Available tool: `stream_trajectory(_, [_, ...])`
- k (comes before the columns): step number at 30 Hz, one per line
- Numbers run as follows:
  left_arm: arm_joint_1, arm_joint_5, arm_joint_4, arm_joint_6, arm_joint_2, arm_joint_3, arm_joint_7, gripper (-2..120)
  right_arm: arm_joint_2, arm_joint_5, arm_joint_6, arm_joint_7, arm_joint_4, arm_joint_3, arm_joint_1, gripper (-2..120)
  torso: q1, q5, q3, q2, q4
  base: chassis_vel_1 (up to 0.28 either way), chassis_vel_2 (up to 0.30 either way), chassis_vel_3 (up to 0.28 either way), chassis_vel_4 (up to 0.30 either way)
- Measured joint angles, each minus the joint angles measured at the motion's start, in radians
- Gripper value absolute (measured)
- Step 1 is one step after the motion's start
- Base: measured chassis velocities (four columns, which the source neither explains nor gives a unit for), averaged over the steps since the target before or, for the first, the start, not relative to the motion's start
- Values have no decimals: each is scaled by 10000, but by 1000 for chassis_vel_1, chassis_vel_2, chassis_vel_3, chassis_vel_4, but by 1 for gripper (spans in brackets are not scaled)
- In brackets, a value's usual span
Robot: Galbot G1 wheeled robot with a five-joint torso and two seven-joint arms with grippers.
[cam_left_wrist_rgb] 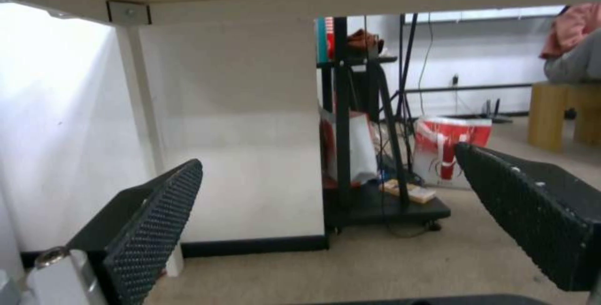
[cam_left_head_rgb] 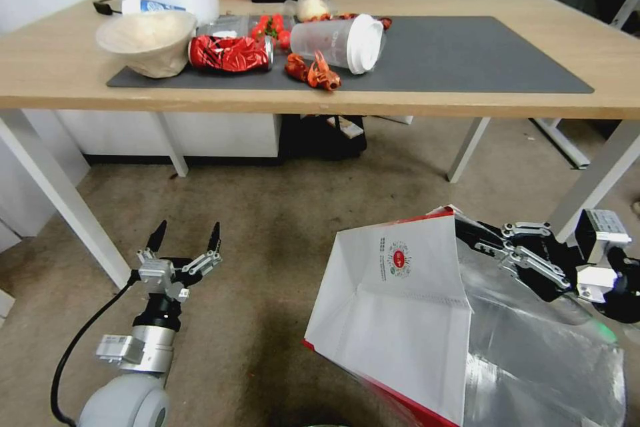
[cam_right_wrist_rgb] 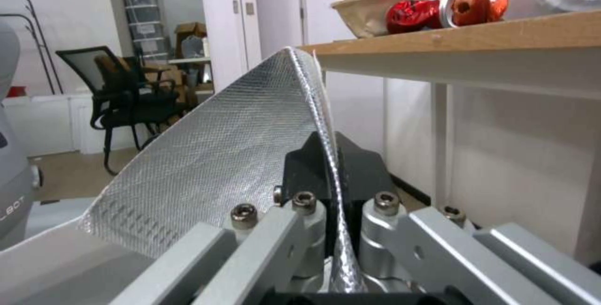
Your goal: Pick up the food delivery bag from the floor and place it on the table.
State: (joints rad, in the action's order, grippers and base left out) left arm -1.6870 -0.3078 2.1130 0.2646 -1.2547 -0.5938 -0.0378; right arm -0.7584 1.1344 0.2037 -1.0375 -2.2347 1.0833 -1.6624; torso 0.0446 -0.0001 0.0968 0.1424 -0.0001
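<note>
Right tool clamped on the bag rim, foil lining pinched between its fingers. Bag hangs below the tool, over the floor, just short of the desk edge ahead. Looks light, soft, crinkly; the rim fold seems a fair hold but could slip. Round red logo, text unreadable. Left tool open, idle, low beside the desk leg.

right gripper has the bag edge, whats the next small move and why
Probably lift straight up. The right gripper is shut on the bag rim, foil lining pinched between its fingers, but the bag hangs below the table edge, so it needs height before moving forward. The left gripper hovers open over the floor.
</note>
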Motion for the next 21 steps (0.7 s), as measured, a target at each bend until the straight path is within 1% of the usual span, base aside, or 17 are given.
stream_trajectory(3, [-86, 153, 154, -267, -1, -18, -105, 100, -8, -5, -6, 0, -4, 0, -4, 0, 11, 1, 85, 99, 1, 0, 0, 0, 0])
stream_trajectory(5, [-177, 379, 413, -683, 1, -69, -249, 100, -13, -10, -10, 0, -8, 0, -18, 0, 35, 0, 188, 224, 0, 0, 0, 0, 0])
stream_trajectory(6, [-177, 379, 413, -683, 1, -69, -249, 100, -13, -10, -10, 0, -8, 0, -18, 0, 35, 0, 188, 224, 0, 0, 0, 0, 0])
stream_trajectory(8, [-220, 513, 585, -991, 7, -115, -343, 100, -19, -14, -12, -2, -8, 0, -25, 0, 53, 1, 259, 312, 0, 0, 0, 0, 0])
stream_trajectory(9, [-220, 513, 585, -991, 7, -115, -343, 100, -19, -14, -12, -2, -8, 0, -25, 0, 53, 1, 259, 312, 0, 0, 0, 0, 0])
stream_trajectory(11, [-268, 615, 748, -1251, 25, -157, -415, 100, -31, -13, -12, -62, 15, 0, -36, 0, 86, 0, 362, 445, 0, 0, 0, 0, 0])
stream_trajectory(15, [-289, 616, 798, -1278, 37, -167, -441, 100, -39, -14, -12, -103, 28, 0, -40, 0, 112, 1, 454, 564, 0, 0, 0, 0, 0])
stream_trajectory(17, [-302, 610, 824, -1328, 39, -142, -593, 100, -34, -12, -12, -117, 43, -2, -19, 0, 140, 1, 566, 704, 1, 0, 0, 0, 0])
stream_trajectory(18, [-302, 610, 824, -1328, 39, -142, -593, 100, -34, -12, -12, -117, 43, -2, -19, 0, 140, 1, 566, 704, 1, 0, 0, 0, 0])
stream_trajectory(21, [-297, 609, 794, -1332, 39, -154, -626, 100, -11, -3, -12, -123, 65, -13, 9, 0, 179, 0, 692, 867, 1, 0, 0, 0, 0])
